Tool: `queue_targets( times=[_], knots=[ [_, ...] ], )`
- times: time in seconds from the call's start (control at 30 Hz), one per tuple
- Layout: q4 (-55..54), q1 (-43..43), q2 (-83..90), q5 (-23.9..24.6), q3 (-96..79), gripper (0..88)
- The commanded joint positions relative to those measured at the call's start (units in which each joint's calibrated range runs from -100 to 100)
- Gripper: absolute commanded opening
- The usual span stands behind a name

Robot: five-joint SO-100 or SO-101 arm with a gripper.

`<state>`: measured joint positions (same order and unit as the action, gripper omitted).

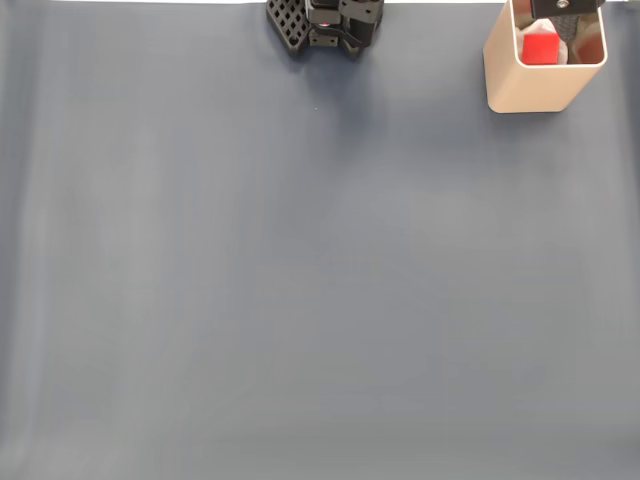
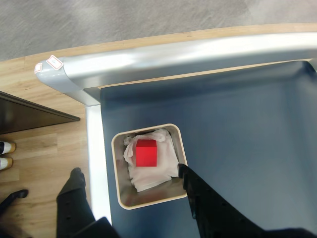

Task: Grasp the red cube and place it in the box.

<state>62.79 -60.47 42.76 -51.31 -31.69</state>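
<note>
The cube (image 2: pixel 146 152) lies inside the box (image 2: pixel 148 203), resting on white padding (image 2: pixel 163 171), free of my hand (image 2: pixel 133 198). My hand is open above the box. Placement appears complete; only withdrawal remains.

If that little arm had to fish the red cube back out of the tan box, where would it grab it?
Probably from straight above, pinching two opposite flat sides of the red cube. It lies deep in the box on crumpled white padding, so the tall walls block any sideways approach. In the wrist view the cube sits near the middle, leaving room either side for the pincer fingers to drop in.
</note>
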Motion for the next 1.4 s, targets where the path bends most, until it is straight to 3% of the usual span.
queue_targets(
  times=[0.0, 0.4, 0.77, 1.37],
  knots=[
    [-0.79, 0.37, 2.03, 0.20, 0.88, 39.2],
    [-2.43, 5.19, 2.29, 1.03, 1.98, 1.6],
    [-3.91, 19.11, 1.77, 1.07, 3.25, 0.3],
    [-11.38, 50.85, 7.83, 3.22, -7.78, 0.3]
  ],
)
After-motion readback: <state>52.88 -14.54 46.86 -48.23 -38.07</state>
